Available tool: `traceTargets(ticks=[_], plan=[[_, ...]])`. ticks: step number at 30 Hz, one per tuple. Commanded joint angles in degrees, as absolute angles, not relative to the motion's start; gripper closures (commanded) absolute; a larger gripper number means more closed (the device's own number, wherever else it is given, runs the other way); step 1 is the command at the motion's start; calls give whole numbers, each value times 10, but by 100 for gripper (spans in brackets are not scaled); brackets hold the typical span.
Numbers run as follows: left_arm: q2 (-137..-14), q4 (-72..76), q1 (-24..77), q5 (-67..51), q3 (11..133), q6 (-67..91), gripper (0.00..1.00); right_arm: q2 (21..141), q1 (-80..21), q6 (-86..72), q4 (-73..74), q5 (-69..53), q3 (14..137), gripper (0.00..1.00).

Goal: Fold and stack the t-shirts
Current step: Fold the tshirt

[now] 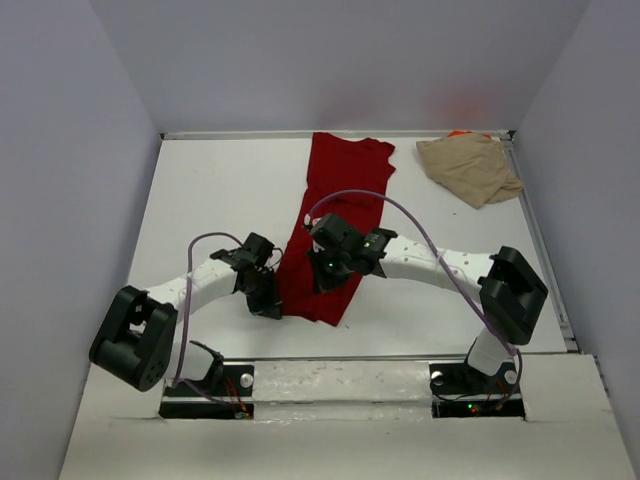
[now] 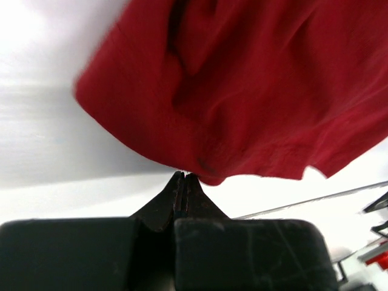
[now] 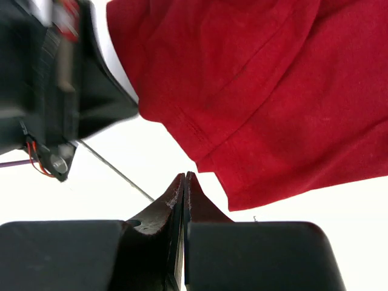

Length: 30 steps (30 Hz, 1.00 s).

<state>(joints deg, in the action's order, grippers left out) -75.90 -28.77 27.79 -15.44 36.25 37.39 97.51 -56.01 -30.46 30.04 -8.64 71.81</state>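
Overhead, the dark red t-shirt (image 1: 340, 185) lies in a long strip mid-table, the tan t-shirt (image 1: 470, 168) crumpled far right; my left gripper (image 2: 183, 177), clenched empty, sits at the limp-looking, dark red hem, my right gripper (image 3: 183, 177) likewise beside the stitched corner I'd pinch.

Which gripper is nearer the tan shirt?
Right. The right gripper sits over the red shirt, closer to the tan shirt; the left gripper is at the red shirt's left edge.
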Motion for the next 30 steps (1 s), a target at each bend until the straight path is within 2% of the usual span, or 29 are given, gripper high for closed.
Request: traceTargets(ticks=[1,6,15,26,30], plan=[[-768,-294,316,-178,338,390,100,975,-565,-311,307,-91,737,100],[-713,-338,354,-99,387,412,100,1007,-565,-280,300,-65,737,100],[-600,-443,361,60,500,421,100,1120,-565,-225,305,-85,807,100],[-610,-421,361,72,497,416,100,1188,-565,-229,344,-120,880,100],[-634,-428,361,90,532,399,100,1172,-570,-274,336,-127,828,100]])
